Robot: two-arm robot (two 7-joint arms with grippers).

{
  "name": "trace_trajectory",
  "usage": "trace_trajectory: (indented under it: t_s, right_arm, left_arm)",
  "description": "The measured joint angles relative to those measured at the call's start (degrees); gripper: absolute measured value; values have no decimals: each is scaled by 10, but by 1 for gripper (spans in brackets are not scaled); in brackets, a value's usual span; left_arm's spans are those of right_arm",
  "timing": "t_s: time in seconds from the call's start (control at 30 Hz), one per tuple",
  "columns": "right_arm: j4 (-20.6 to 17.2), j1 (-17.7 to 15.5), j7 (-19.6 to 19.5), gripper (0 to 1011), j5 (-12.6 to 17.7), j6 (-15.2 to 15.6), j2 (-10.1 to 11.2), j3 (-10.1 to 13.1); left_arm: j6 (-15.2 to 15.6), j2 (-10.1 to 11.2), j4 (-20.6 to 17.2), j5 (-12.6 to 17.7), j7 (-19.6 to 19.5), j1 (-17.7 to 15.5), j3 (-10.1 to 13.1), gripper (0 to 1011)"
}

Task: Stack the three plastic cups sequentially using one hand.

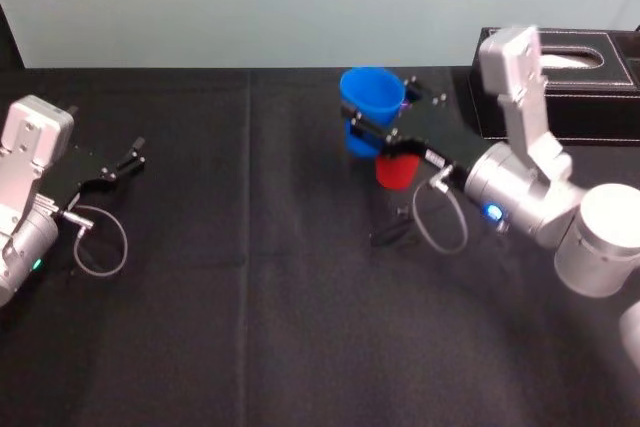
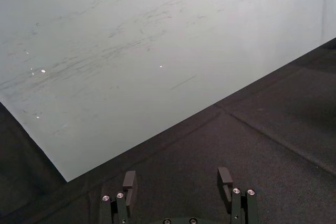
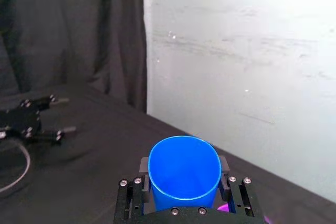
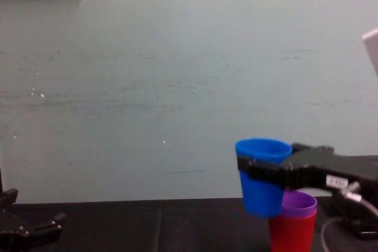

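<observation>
The blue cup (image 4: 260,175), a smooth tapered tumbler with its mouth up, is clamped at mid-wall between the fingers of the right hand (image 1: 372,133) and held off the bench (image 1: 250,297), right of centre. From the side, the chest view shows the stacking: the purple cup (image 4: 299,203) sits nested in the red cup (image 4: 292,231), just right of the blue one, whose base hangs below the purple rim. The head view gives the layout: a black box (image 1: 590,97) at the far right, and the left hand (image 1: 125,155), fingers spread, at the bench's left side.
</observation>
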Motion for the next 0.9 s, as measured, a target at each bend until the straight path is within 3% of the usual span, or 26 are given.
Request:
trace_trajectory:
  t_s: [0.37, 0.9]
  right_arm:
    - [24, 38, -4, 731, 32, 24, 7, 12]
    - [67, 57, -11, 731, 41, 12, 7, 12]
  left_arm:
    - [0, 0, 0, 0, 0, 0, 0, 1005]
    - [0, 0, 0, 0, 0, 0, 0, 1005]
